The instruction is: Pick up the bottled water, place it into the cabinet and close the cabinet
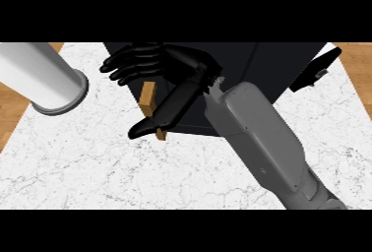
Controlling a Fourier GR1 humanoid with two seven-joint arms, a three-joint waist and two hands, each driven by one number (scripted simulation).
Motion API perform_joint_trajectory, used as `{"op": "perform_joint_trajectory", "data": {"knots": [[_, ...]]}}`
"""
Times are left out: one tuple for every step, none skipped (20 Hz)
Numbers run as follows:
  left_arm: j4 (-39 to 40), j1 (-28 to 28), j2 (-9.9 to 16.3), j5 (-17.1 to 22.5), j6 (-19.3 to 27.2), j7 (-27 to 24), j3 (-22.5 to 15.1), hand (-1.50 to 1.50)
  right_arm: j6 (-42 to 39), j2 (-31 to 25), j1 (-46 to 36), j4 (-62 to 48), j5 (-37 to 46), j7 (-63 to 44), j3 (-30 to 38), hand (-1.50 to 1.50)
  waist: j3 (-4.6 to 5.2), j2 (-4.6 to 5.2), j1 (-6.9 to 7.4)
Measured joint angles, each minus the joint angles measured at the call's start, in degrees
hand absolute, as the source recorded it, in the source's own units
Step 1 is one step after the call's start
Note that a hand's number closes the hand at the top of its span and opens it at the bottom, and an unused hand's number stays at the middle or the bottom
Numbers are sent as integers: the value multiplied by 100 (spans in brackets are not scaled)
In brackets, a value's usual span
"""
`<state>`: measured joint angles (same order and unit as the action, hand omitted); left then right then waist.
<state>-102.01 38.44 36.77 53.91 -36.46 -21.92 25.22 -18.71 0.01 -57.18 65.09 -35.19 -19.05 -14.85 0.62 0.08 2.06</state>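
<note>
the right hand (163, 69) covers part of the dark cabinet (283, 69); the picture's left edge cuts off the white cylinder (36, 74).

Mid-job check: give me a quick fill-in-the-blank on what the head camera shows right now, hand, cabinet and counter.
1. The hand at the cabinet is the robot's ____ hand.
2. The cabinet's handle is made of ____.
3. The counter top is white ____.
4. The white cylinder stands at the view's upper ____.

Missing words: right; wood; marble; left
</note>
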Motion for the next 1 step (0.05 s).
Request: {"op": "perform_joint_trajectory", "data": {"knots": [[28,-18,0,-25,-35,2,-6,-150,14,1,-4,-14,33,55,-5,-150,-3,-3,5]]}}
